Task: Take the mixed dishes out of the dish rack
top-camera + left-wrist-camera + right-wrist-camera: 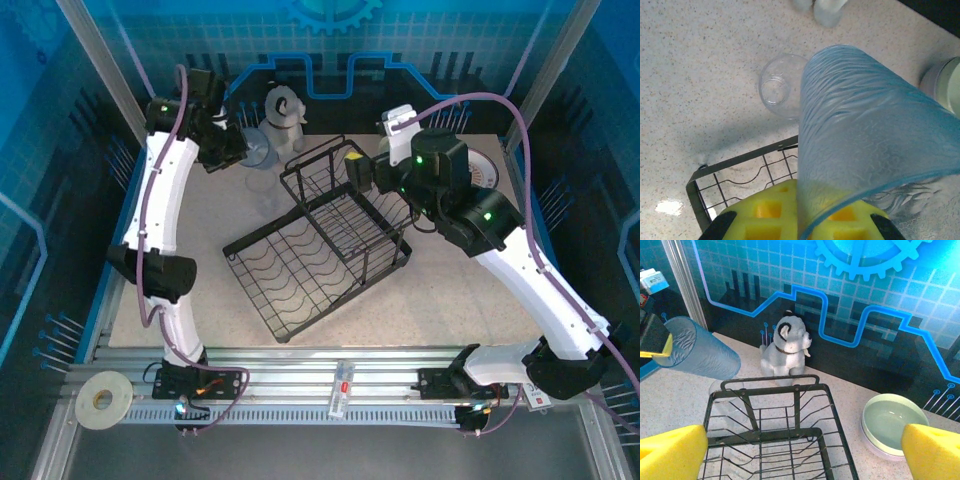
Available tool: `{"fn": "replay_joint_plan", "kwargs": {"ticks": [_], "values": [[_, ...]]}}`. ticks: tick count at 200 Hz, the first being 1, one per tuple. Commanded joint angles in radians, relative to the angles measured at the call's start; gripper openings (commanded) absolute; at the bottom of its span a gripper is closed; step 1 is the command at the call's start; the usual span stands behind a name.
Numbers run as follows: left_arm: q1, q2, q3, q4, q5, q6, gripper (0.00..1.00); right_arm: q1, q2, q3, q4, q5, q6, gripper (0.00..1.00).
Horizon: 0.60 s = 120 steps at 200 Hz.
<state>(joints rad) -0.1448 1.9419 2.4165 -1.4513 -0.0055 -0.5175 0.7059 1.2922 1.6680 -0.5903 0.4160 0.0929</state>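
Note:
My left gripper (802, 220) is shut on the wall of a blue-tinted textured tumbler (865, 135), held tilted above the table behind the dish rack's (310, 250) far left corner. The same tumbler (700, 352) shows at the left of the right wrist view. Below it a clear glass (780, 87) stands upright on the table. My right gripper (800, 455) hangs open over the raised end of the black wire rack (780, 430), nothing between its fingers. A pale green bowl (890, 422) sits in a lavender one on the table right of the rack.
A grey-and-white dog figurine (787, 347) sits against the blue back wall behind the rack. A striped plate (490, 165) lies at the back right, partly hidden by my right arm. A tape roll (103, 398) rests on the front rail at the left.

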Motion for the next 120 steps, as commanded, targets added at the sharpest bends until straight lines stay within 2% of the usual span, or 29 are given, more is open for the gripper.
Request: {"fn": "replay_joint_plan", "kwargs": {"ticks": [1,120], "values": [[0.008,0.001,0.035,-0.025,0.020,0.031,0.00,-0.008,-0.015,-0.001,-0.030,0.025,0.010,1.00],[0.013,0.073,-0.009,-0.030,-0.033,0.056,0.00,-0.011,-0.013,-0.002,-0.054,0.005,0.021,1.00]]}}
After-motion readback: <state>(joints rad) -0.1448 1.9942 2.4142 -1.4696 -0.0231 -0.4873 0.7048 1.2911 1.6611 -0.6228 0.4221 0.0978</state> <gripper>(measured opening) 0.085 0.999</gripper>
